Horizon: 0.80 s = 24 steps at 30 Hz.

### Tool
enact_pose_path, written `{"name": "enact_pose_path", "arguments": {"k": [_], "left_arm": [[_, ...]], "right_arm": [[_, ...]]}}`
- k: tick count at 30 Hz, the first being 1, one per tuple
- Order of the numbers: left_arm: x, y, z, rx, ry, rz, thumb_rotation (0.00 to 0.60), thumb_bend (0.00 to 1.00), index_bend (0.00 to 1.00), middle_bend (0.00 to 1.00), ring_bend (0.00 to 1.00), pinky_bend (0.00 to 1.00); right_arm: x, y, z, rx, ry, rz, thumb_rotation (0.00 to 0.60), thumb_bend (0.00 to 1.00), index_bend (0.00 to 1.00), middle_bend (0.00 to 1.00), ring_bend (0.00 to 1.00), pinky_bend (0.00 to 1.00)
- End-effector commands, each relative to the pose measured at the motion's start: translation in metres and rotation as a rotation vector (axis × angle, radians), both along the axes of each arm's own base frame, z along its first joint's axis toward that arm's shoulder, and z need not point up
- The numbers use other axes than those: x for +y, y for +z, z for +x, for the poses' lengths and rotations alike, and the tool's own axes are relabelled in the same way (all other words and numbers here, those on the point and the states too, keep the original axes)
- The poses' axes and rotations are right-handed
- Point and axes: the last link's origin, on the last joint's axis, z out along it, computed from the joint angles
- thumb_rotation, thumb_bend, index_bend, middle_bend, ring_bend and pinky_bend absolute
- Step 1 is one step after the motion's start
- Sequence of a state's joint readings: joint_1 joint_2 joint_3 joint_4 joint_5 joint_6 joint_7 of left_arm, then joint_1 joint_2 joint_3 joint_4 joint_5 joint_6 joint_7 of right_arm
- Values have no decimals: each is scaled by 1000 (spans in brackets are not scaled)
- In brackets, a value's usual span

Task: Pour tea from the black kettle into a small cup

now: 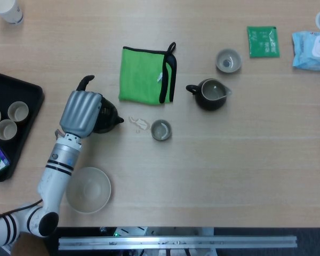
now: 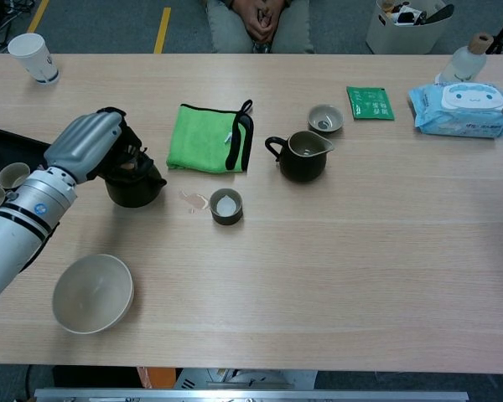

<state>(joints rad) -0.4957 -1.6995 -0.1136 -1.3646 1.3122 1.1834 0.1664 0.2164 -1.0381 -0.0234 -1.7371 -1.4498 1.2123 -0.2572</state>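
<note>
- Light wooden worktop [image 1: 213,176] carries the tea set; a seated person shows at the far edge in the chest view.
- Left hand [image 1: 82,113] is closed around the black kettle [image 2: 134,186], fingers wrapped over its top and handle. The kettle sits low, upright or close to it, left of the green cloth [image 1: 146,74]; whether its base touches the worktop cannot be told from these views.
- Right hand is in neither view.
- Small cup [image 1: 161,129] stands to the right of the kettle, apart from it, with the spout pointing its way. Its inside looks pale and may hold liquid, though the level is not readable.
- A small wet patch [image 1: 139,123] lies on the worktop between the spout and the cup, which suggests a spill.
- Other items: dark pitcher [image 1: 212,94], second small cup [image 1: 228,60] behind it, white bowl [image 1: 88,190] near the front edge, black tray [image 1: 26,101] with more cups at left.
- Judgement: the pour appears done or nearly so; what is left is setting the kettle down firmly and letting go.
</note>
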Motion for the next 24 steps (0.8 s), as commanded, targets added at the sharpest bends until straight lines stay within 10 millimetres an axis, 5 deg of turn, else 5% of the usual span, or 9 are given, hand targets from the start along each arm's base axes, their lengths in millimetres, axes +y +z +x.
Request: {"name": "enact_pose_path", "arguments": {"k": [1,24], "left_arm": [[1,-3,-5,34,7,-8,600,379,926,980,797,143],[5,-5,-16,-10,114,-49,600,379,875,903,725,142]], "right_arm": [[0,0,0,-1,-2,1,600,200,101,188,98,195],[0,0,0,-2,-9,-1,600,200,101,188,98,195]]}}
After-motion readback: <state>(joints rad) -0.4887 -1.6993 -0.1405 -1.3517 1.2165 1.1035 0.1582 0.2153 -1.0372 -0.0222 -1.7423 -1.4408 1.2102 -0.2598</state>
